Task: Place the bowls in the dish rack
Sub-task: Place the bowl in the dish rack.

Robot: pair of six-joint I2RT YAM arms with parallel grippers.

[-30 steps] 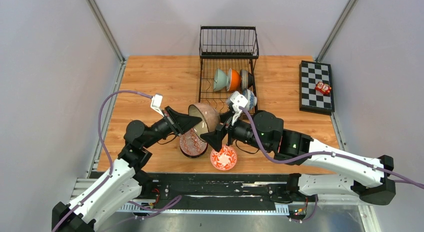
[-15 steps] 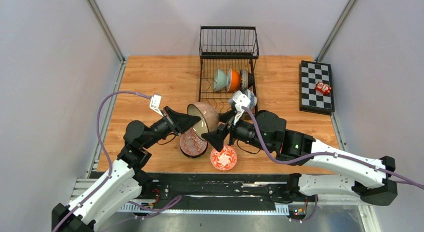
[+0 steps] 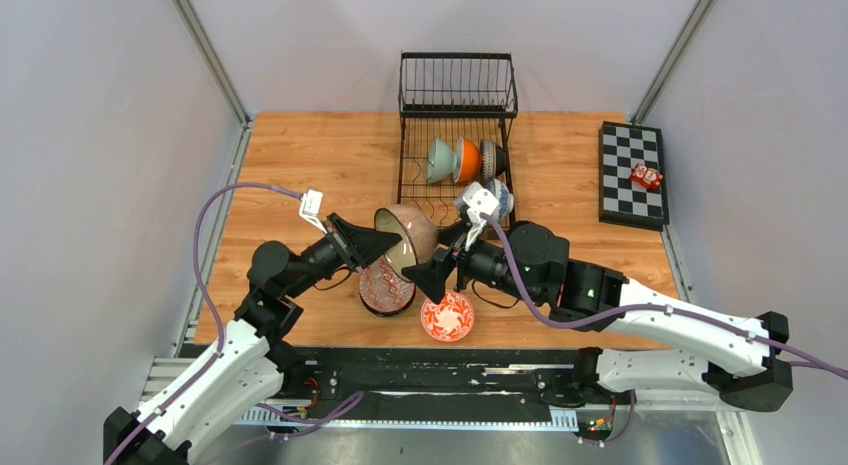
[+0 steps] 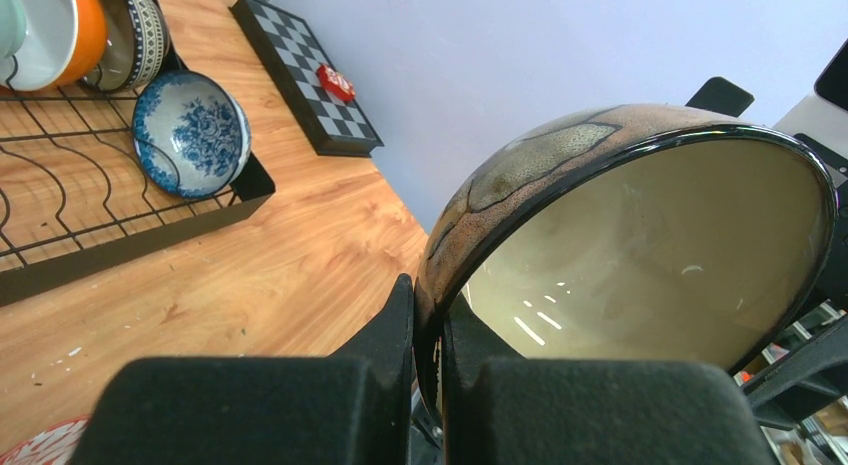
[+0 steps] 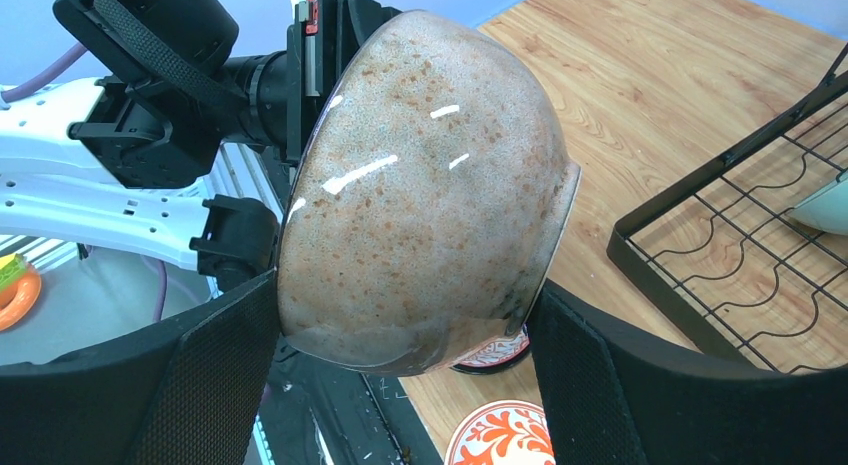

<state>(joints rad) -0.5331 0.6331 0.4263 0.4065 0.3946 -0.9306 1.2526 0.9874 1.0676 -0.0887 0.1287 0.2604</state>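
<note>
- The left gripper [image 4: 428, 325] is clamped on the rim of the brown speckled ceramic bowl with a cream interior [image 3: 408, 235]. It holds the bowl tilted in the air above the wooden table [image 3: 300, 155], near the front of the black wire dish rack [image 3: 459, 113] but outside it.
- The right gripper [image 5: 405, 370] stands wide apart, with its pads straddling the bowl's outer wall. Contact cannot be confirmed.
- Risk: if the left gripper lets go before the right one closes, the bowl drops. It would likely land on the red-patterned bowl [image 3: 385, 287] or the orange-red floral bowl [image 3: 447, 317] on the table underneath, and chipping is likely.
- Risk: the glazed, convex wall gives the pads little purchase, so the bowl may slip out on closure.
- Risk: the two grippers work close together, so a misjudged approach causes a collision.
- Rack contents: the pale green bowl [image 3: 440, 159], orange bowl [image 3: 466, 160], dark patterned bowl [image 3: 489, 158] and blue-and-white floral bowl [image 4: 190, 135] stand in the lower tray.
- Markings: no brand, label or writing is legible. The small red object [image 3: 646, 176] on the checkered board [image 3: 625, 200] is too small to read.
</note>
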